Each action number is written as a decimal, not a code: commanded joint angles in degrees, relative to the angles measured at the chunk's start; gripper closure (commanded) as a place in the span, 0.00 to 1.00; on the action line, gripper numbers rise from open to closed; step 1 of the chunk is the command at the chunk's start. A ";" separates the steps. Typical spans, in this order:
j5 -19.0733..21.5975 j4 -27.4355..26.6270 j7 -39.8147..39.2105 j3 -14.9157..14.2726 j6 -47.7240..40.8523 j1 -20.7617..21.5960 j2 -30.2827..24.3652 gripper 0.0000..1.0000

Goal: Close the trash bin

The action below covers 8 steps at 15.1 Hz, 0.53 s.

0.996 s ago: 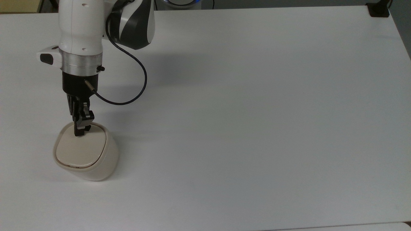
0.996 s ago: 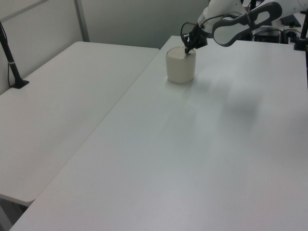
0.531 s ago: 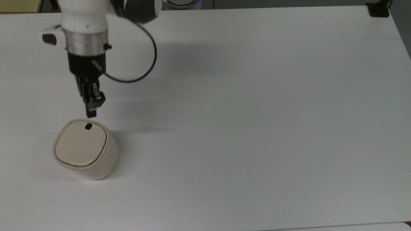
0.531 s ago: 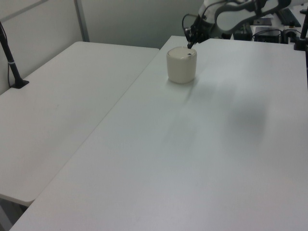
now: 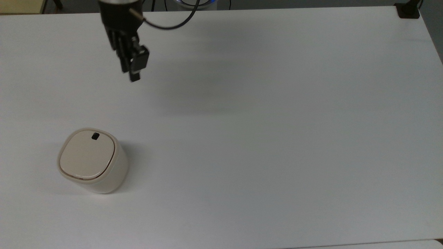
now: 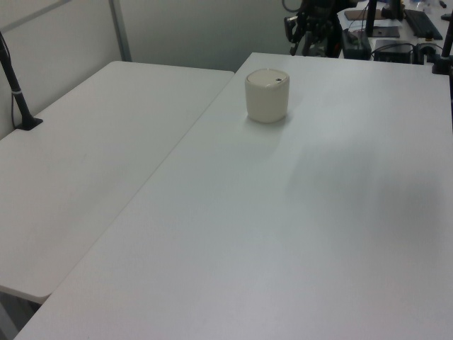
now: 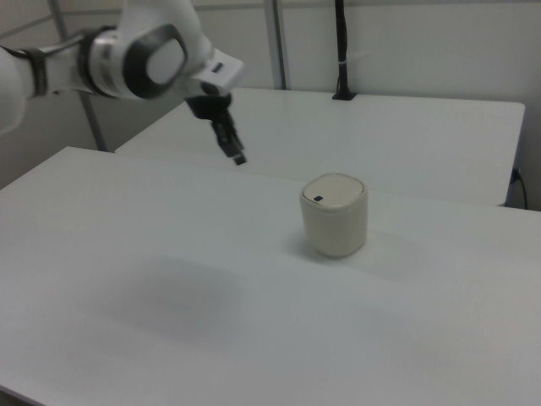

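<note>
Since a second ago the gripper (image 5: 135, 76) has lifted off the trash bin (image 5: 92, 160) and drawn away toward the top view's upper edge, and it hangs in the air well apart from the bin. Its fingers (image 7: 238, 157) are partly open and opening with nothing between them. The cream-white bin stands upright on the white table (image 5: 277, 138), near the top view's left side, its flat lid (image 5: 87, 155) down and level with the rim. A small black tab (image 5: 95, 136) sits at the lid's edge on the side facing the gripper. No brand, label or writing can be read on the bin or the arm. A black cable (image 5: 169, 24) loops from the wrist
</note>
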 commanded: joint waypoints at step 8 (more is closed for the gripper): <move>3.17 -5.52 -26.26 0.03 -19.07 8.71 -13.17 0.00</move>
